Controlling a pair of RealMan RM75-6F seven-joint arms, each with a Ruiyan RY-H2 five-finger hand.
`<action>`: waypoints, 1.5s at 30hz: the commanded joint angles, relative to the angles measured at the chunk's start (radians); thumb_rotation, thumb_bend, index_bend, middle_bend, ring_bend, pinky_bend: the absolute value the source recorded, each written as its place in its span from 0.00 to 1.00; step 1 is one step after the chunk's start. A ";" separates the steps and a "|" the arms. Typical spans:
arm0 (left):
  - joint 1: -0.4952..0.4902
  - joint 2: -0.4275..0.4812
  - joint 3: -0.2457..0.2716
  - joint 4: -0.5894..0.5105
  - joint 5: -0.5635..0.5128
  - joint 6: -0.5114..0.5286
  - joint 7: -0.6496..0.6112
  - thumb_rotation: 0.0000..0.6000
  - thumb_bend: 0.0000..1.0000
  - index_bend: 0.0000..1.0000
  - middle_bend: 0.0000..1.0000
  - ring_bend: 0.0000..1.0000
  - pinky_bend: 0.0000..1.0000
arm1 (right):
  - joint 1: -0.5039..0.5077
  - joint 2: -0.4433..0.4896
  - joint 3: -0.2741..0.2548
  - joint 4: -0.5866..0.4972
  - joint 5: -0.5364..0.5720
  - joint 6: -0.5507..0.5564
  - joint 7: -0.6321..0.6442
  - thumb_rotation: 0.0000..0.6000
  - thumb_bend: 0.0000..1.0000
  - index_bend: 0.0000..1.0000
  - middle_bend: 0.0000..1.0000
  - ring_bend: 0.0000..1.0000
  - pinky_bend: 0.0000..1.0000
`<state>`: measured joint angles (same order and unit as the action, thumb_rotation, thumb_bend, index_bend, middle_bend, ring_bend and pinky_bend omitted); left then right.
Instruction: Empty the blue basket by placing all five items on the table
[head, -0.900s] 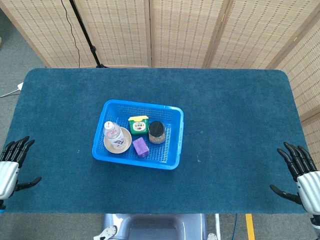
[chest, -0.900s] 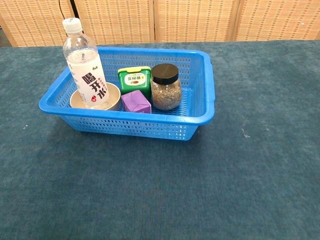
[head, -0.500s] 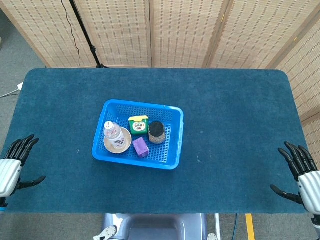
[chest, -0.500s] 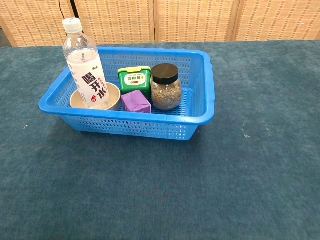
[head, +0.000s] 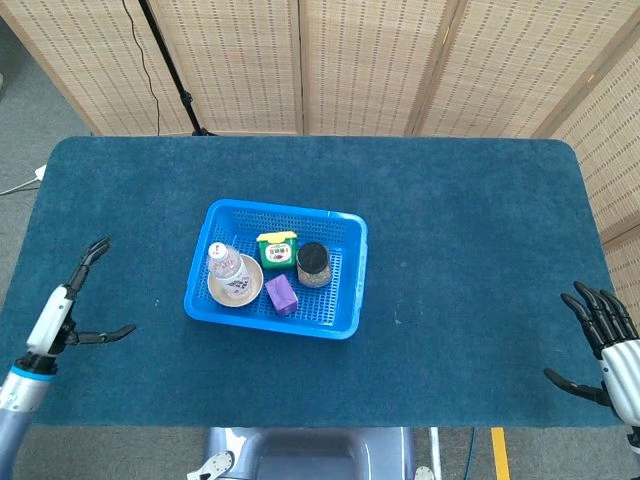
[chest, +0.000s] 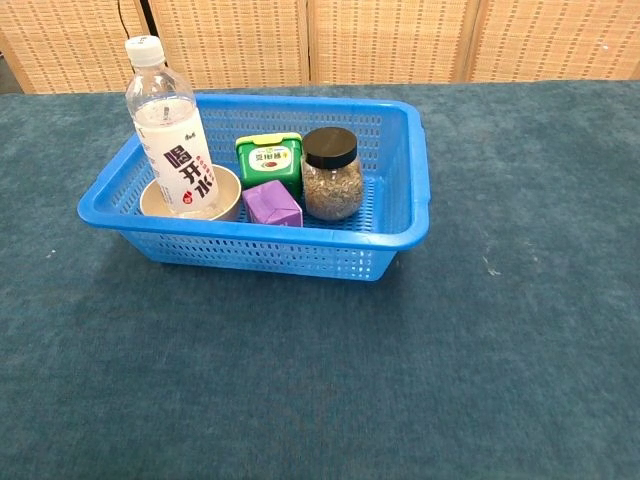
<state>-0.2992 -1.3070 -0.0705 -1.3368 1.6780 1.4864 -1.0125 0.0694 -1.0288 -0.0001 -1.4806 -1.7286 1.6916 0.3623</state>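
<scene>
On blue-carpeted table (head: 460, 240) before wicker screens (head: 370, 60), both hands spread, empty: left hand (head: 62, 312), right hand (head: 612, 348)

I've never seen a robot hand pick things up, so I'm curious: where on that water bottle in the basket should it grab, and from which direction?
Probably around the upper body of the water bottle, from the left. It stands upright in the bowl, rising well above the blue basket rim, so that part is exposed. The open left hand is on that side.
</scene>
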 joint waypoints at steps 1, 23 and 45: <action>-0.069 -0.068 -0.042 0.024 -0.067 -0.096 -0.050 1.00 0.09 0.00 0.00 0.00 0.00 | 0.003 0.001 0.001 0.001 0.006 -0.009 0.006 1.00 0.00 0.00 0.00 0.00 0.00; -0.293 -0.209 -0.133 -0.054 -0.279 -0.473 0.120 1.00 0.09 0.00 0.00 0.00 0.00 | 0.002 0.021 0.011 0.004 0.028 -0.015 0.071 1.00 0.00 0.00 0.00 0.00 0.00; -0.249 -0.113 -0.249 -0.314 -0.376 -0.344 0.389 1.00 0.41 0.66 0.49 0.45 0.44 | 0.006 0.023 0.005 -0.006 0.022 -0.034 0.073 1.00 0.00 0.00 0.00 0.00 0.00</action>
<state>-0.5739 -1.4795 -0.2983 -1.5884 1.2561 1.0964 -0.5930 0.0749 -1.0050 0.0048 -1.4862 -1.7060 1.6583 0.4357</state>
